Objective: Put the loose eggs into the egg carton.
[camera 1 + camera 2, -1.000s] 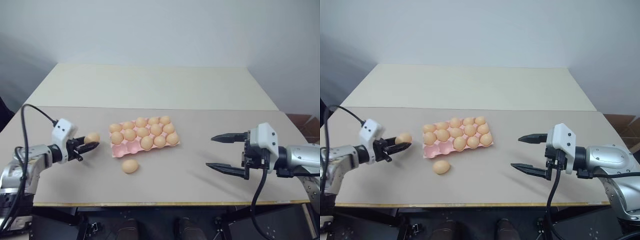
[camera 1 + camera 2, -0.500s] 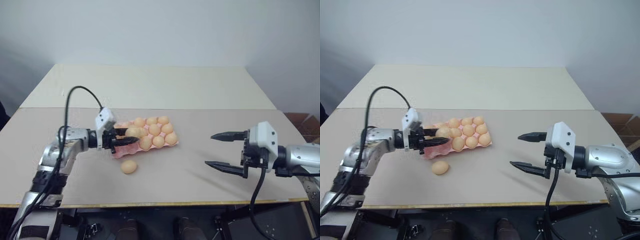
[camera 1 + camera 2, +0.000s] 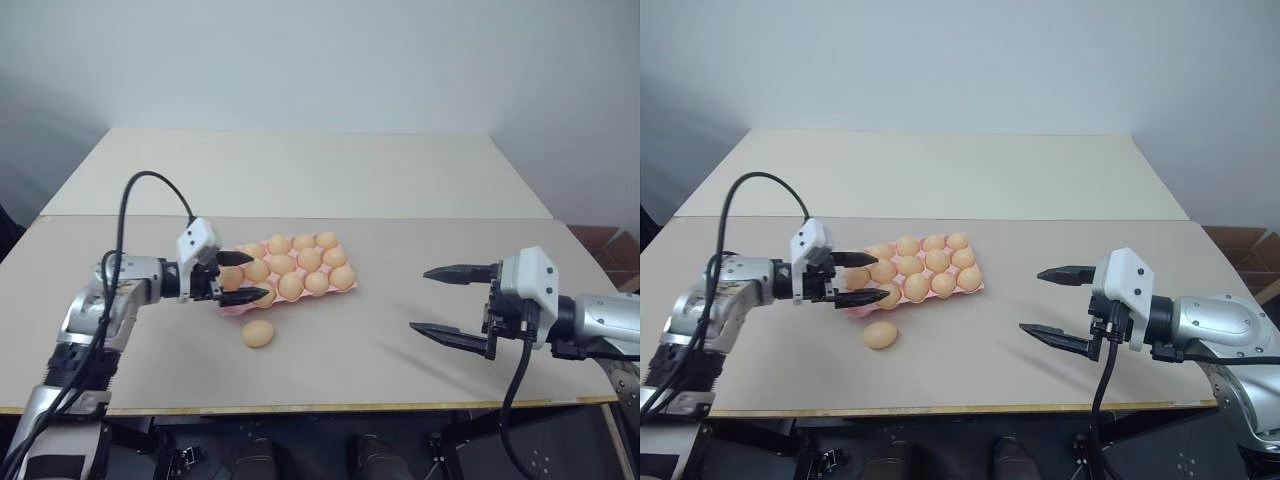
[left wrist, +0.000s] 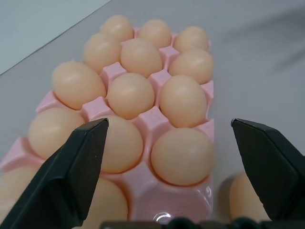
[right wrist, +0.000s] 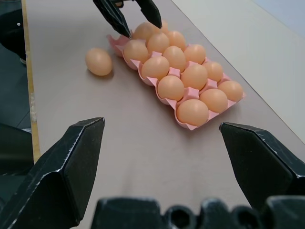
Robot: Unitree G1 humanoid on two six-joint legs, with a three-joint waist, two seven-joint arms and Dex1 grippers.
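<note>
The pale-pink egg carton [image 3: 238,308] lies left of centre on the table and holds several tan eggs [image 3: 291,286]. My left gripper [image 3: 255,277] hovers open at the carton's left end, a finger on each side of the eggs there. In the left wrist view an empty cup [image 4: 167,205] shows at the near end of the carton. One loose egg [image 3: 258,333] rests on the table just in front of the carton. My right gripper [image 3: 421,300] is open and empty, well to the right of the carton.
The carton sits on a grey-beige board [image 3: 400,250], whose front edge [image 3: 330,407] runs well in front of the loose egg. A cream tabletop [image 3: 300,170] lies behind it, against a plain wall. A black cable [image 3: 150,180] arcs over my left arm.
My left gripper carried an egg rightward to the carton's left end and opened; that egg no longer sits between its fingers. The right arm stayed still.
</note>
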